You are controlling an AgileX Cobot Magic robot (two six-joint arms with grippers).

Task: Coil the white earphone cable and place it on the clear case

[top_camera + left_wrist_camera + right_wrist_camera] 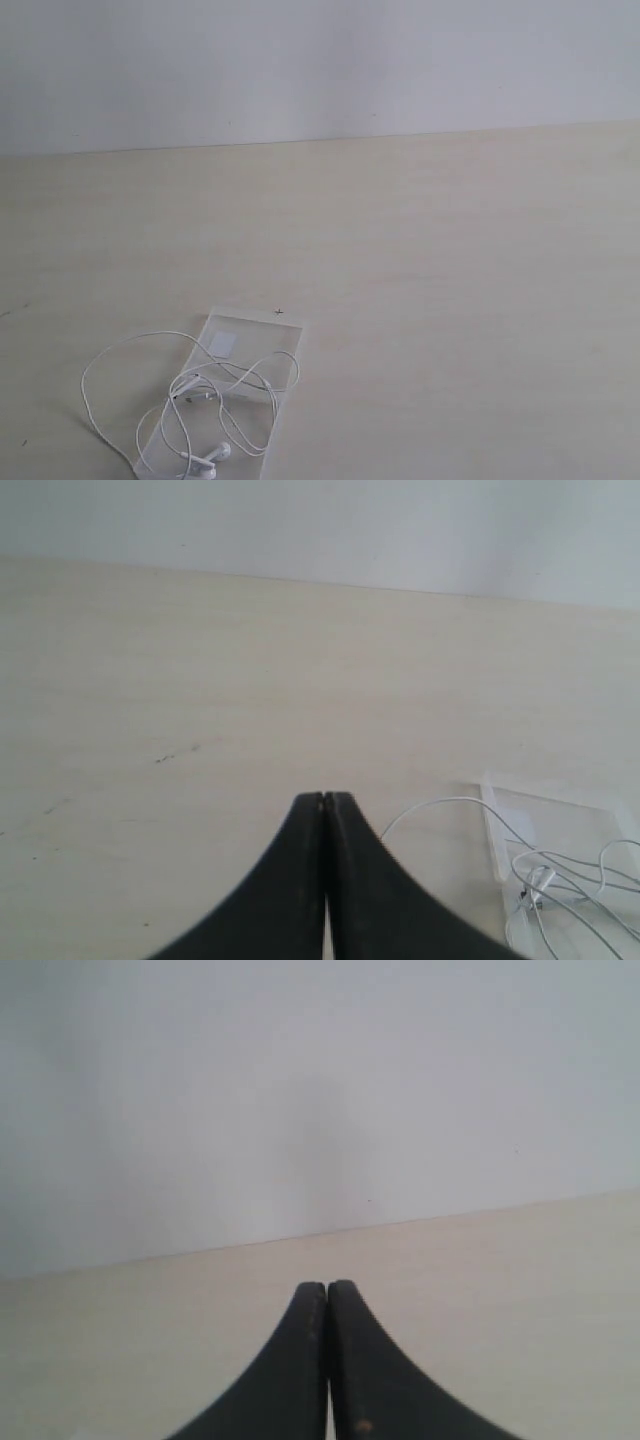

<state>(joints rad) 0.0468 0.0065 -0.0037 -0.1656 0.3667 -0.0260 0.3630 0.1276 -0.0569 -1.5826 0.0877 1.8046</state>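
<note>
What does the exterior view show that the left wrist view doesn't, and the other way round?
Only the exterior view shows the earbuds. Only the left wrist view shows the left end effector, shut and empty. Both show the white earphone cable lying uncoiled, partly on the clear case, on the table.

Here's the bench [450, 300], pale with a faint wood grain, filling the exterior view from 6 o'clock up past the middle. At 12 o'clock a plain white wall [320, 60] meets it along a thin, slightly tilted line. 1 tiny dark cross mark [278, 311] sits just toward 7 o'clock of centre. Out at 9 o'clock, a faint dark streak [8, 314] touches the edge. The left wrist view catches small dark scuffs [165, 757] on the surface, and the right wrist view a soft grey shadow [320, 1150] on the wall.
</note>
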